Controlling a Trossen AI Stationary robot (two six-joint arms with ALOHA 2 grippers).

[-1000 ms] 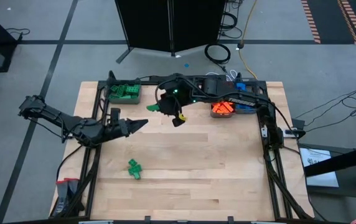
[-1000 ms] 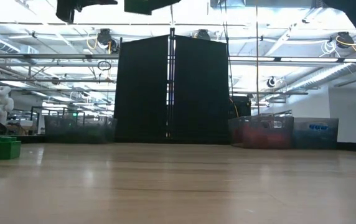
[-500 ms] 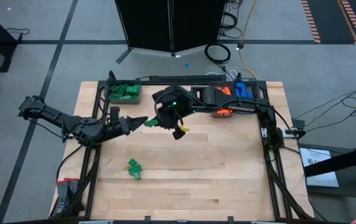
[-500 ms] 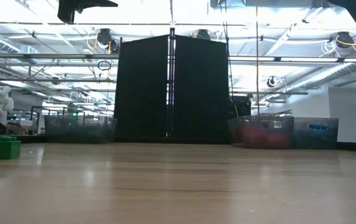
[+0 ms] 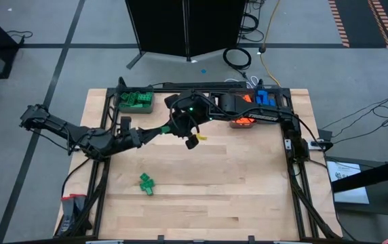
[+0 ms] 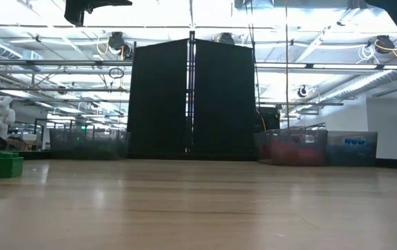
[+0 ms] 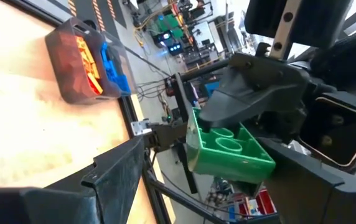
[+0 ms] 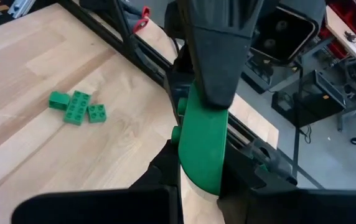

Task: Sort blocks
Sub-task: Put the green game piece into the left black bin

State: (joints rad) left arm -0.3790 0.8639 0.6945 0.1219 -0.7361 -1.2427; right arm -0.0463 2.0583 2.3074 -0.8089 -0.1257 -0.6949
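Over table (image 5: 248,190): right gripper (image 5: 175,127) pinches green block (image 5: 166,128) (left gripper (image 5: 154,131) open).

The pale wooden tabletop (image 5: 207,190) shows smooth grain with a soft sheen; above it, the glossy green studded plastic brick (image 7: 228,149) sits between matt black plastic fingers (image 8: 218,56).

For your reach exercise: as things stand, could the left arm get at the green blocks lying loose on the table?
Probably yes: the green blocks lie loose on bare wood near the left gripper, though it is at the raised block.
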